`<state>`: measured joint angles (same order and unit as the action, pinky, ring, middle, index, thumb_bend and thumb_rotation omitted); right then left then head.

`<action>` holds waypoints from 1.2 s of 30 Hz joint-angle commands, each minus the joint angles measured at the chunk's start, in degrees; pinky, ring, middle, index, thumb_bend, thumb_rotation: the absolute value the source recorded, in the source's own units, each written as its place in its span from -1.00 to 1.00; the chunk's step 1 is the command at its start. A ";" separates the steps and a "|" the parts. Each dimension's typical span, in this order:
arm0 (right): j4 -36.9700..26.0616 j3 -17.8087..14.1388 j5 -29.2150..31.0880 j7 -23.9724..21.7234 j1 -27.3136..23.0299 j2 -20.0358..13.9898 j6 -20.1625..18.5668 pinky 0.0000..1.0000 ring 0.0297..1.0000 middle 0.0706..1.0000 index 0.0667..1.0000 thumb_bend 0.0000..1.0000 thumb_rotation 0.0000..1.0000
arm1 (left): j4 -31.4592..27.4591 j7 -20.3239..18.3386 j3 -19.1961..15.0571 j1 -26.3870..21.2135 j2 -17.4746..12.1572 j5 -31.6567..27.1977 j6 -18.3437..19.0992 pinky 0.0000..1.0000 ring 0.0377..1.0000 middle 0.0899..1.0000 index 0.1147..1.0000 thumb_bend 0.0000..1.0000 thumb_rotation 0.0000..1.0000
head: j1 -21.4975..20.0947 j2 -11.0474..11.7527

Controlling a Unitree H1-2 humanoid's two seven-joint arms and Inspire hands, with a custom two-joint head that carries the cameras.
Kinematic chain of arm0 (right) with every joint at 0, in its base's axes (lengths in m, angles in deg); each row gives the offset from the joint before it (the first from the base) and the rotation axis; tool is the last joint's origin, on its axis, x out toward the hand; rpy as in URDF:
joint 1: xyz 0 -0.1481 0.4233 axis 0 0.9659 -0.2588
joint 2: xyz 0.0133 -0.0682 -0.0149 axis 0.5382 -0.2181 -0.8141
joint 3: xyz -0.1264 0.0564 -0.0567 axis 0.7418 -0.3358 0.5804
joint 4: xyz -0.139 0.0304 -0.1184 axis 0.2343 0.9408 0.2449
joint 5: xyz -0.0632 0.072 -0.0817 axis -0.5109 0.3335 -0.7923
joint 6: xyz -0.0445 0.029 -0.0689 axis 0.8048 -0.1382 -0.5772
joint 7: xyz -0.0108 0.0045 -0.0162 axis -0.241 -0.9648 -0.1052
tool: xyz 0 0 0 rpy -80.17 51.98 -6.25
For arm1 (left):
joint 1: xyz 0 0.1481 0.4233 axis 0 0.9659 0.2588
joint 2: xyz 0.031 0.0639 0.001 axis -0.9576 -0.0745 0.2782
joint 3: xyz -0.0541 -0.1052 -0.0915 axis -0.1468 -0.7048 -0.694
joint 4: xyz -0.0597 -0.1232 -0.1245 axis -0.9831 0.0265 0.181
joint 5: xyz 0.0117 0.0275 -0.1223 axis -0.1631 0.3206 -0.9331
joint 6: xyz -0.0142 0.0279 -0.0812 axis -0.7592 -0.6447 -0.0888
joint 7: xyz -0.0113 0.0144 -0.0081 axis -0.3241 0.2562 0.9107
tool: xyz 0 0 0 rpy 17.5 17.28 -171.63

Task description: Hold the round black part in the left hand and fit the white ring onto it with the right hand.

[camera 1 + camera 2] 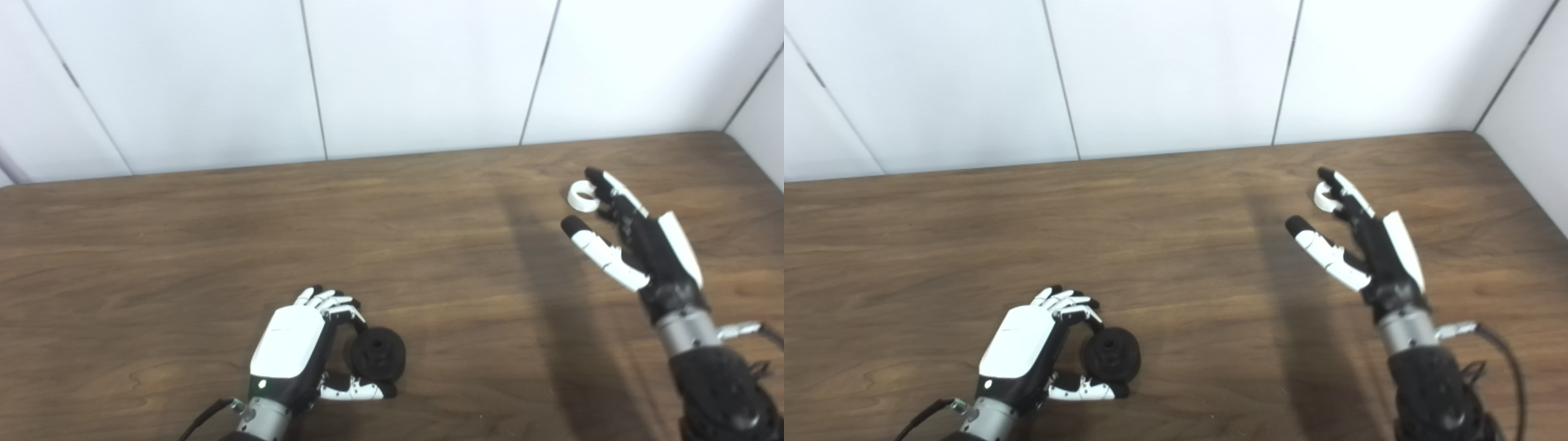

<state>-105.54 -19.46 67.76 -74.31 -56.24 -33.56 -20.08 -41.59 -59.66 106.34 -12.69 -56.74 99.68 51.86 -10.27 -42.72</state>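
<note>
Left hand (294, 346) low at the near edge, fingers curled over the top of the round black part (378, 353), thumb under it, so it's grasping the part; part sits just right of the palm, flat face with centre hub turned toward the camera, at or just above the wood, contact with the surface not clear. Right hand (637, 245) well to the right and farther out, fingers spread, thumb held apart from the rest, nothing gripped. White ring (582, 196) lies on the table just left of that hand's far fingertips, touching or nearly touching them. Left eye view shows the ring as a full open loop clear of the fingers; right eye view has it half hidden behind the fingertip (1326, 176), only an arc visible. No containers in frame. Surface is a dark wood-grain table (184, 245); a shadow band runs across it left of the right arm. White panelled wall (416, 73) with vertical seams behind, corner at far right
</note>
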 commanded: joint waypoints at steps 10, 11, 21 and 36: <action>8.62 -1.83 -9.92 -3.08 -7.36 -8.44 1.19 0.76 0.85 0.87 0.76 0.27 -0.08 | 2.28 -2.38 -1.01 0.71 -2.34 -0.84 -0.71 0.82 0.66 0.47 -0.16 0.04 -0.91 | -6.40 0.76; 9.79 -1.69 -10.68 -3.41 -8.26 -9.19 1.06 0.79 0.87 0.87 0.76 0.29 -0.11 | 2.20 -2.56 -1.09 0.71 -2.40 -0.93 -0.63 0.82 0.66 0.47 -0.16 0.04 -0.90 | -6.71 0.81; 18.75 -1.41 -18.53 -8.03 -15.95 -11.04 -0.19 0.72 0.96 0.92 0.68 0.50 -0.29 | 2.66 -2.33 -1.91 0.61 -3.24 -1.74 -1.49 0.82 0.66 0.47 -0.17 0.04 -0.90 | -9.32 1.04; 36.15 2.13 -25.53 -13.40 -28.16 -11.35 -0.19 0.88 1.00 0.99 0.50 0.71 -0.46 | 2.08 -2.51 -2.89 1.28 -3.49 -2.17 -1.93 0.82 0.66 0.45 -0.17 0.04 -0.91 | -9.57 0.69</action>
<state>-68.83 -17.00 43.31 -88.21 -80.94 -43.26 -20.27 -40.78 -59.70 104.02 -12.91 -58.75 96.94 48.53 -19.78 -42.01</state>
